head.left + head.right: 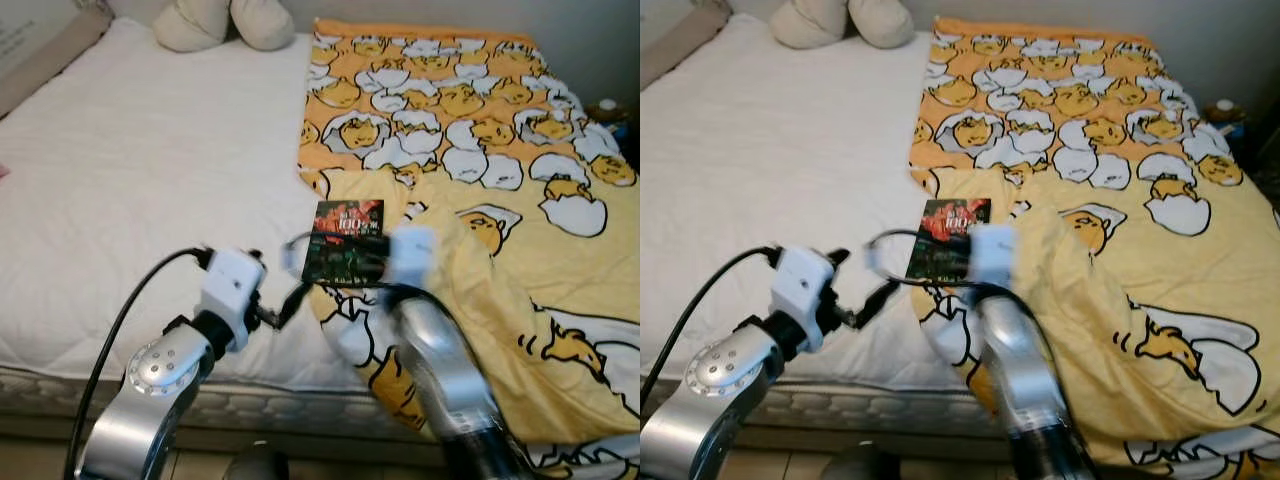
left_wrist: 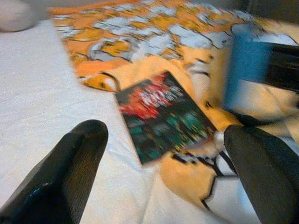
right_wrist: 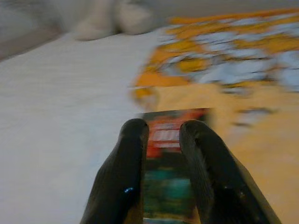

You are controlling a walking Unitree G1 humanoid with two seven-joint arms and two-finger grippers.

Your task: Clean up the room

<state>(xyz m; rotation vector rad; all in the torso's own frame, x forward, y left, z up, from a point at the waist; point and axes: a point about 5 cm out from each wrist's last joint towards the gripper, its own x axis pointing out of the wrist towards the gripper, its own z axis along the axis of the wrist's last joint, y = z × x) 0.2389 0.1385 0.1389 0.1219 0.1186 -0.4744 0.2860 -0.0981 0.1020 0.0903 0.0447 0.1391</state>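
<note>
A dark-covered book with red and green print lies flat on the bed, at the near left edge of the yellow egg-print blanket. My right gripper reaches over the book's near end. In the right wrist view its fingers stand close together, with the book showing through the narrow gap. My left gripper hovers over the white sheet just left of the book. Its fingers are spread wide, open and empty, with the book ahead of them. My right arm looks blurred.
The white mattress stretches left and back. Two cream pillows lie at the head. A brownish-grey pillow lies at the far left. The blanket drapes over the bed's near edge. A small object sits beyond the bed's right side.
</note>
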